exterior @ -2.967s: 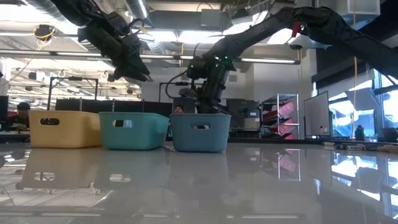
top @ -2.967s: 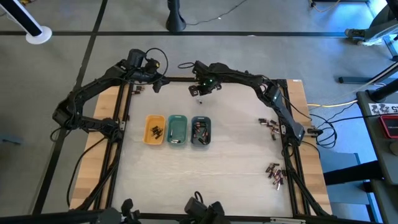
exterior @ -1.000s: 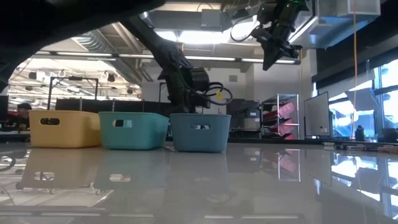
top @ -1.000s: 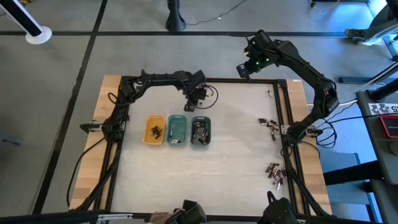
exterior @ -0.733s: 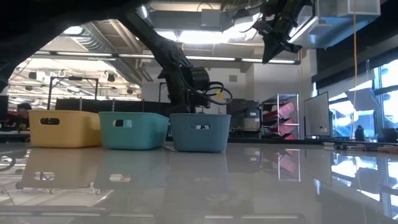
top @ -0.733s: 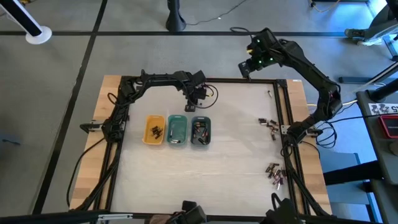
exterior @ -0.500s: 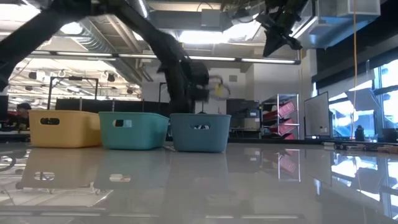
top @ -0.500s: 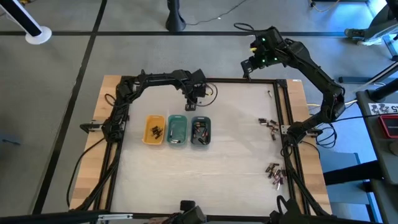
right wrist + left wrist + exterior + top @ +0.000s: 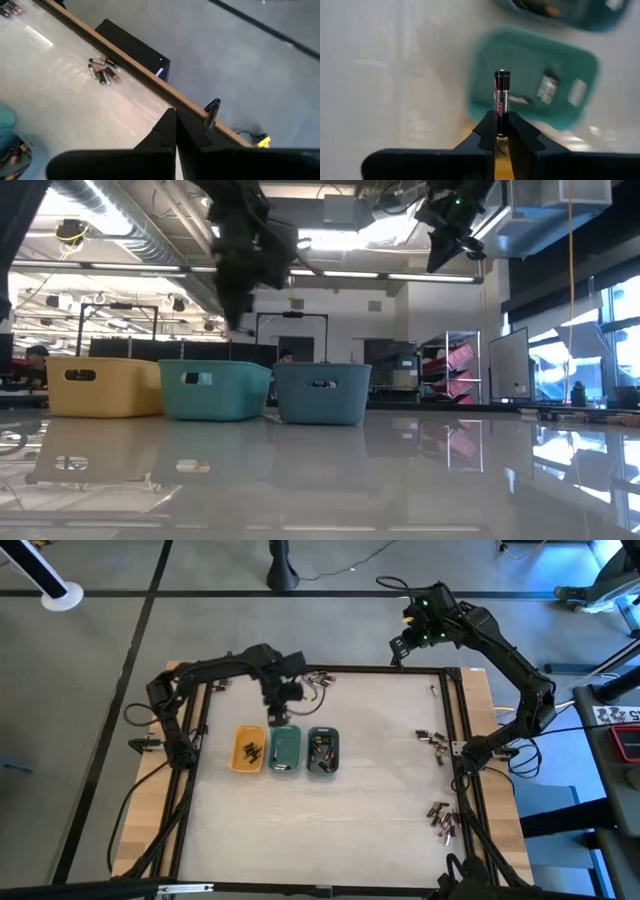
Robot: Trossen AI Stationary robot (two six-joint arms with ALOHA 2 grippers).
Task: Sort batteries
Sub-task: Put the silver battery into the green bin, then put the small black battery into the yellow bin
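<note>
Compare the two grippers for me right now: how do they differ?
The left gripper is shut on a dark battery that stands upright between its fingers; the right gripper is shut on nothing. The left gripper hangs over the table near the green tray; the right gripper is raised by the table's far edge, away from the trays. Both are shut.

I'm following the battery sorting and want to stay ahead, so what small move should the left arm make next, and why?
Probably lower over the green oblong tray and open. The left gripper is shut on a slim black-and-red battery, held upright, and hovers just behind that tray in the high view. The right gripper waits shut, raised beyond the table's far edge.
</note>
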